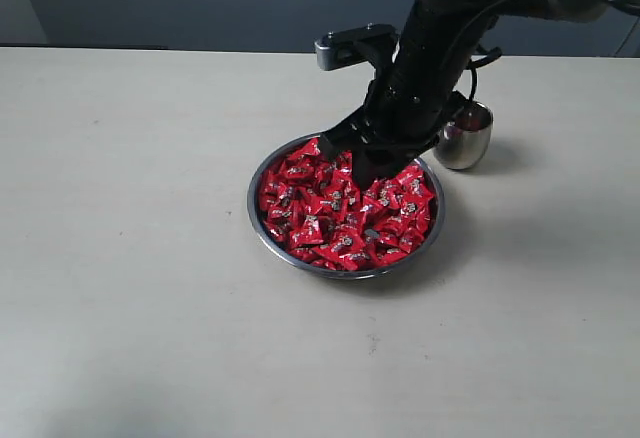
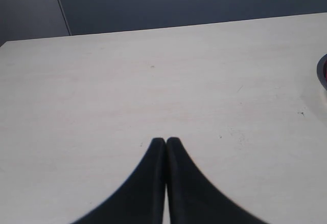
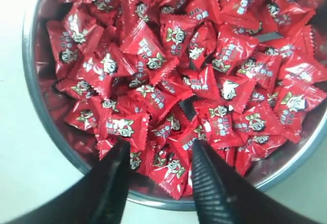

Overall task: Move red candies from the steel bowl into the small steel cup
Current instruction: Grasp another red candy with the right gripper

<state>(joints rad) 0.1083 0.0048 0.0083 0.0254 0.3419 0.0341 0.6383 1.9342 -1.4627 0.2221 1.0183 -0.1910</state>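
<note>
The steel bowl (image 1: 262, 220) sits mid-table, heaped with red candies (image 1: 318, 220). My right gripper (image 1: 368, 173) reaches down from the upper right over the far side of the heap. In the right wrist view it (image 3: 159, 150) is open, its fingers (image 3: 203, 173) hovering above candies (image 3: 173, 169) by the bowl's rim (image 3: 153, 199). The small steel cup (image 1: 468, 136) stands just right of the bowl, partly behind the arm. Over bare table, the left gripper (image 2: 165, 141) is shut and empty; the bowl's rim (image 2: 322, 70) shows at that view's edge.
The pale table (image 1: 130, 258) stretches wide to the left and in front of the bowl. A dark wall runs behind its far edge. The right arm (image 1: 440, 28) crosses above the gap between bowl and cup.
</note>
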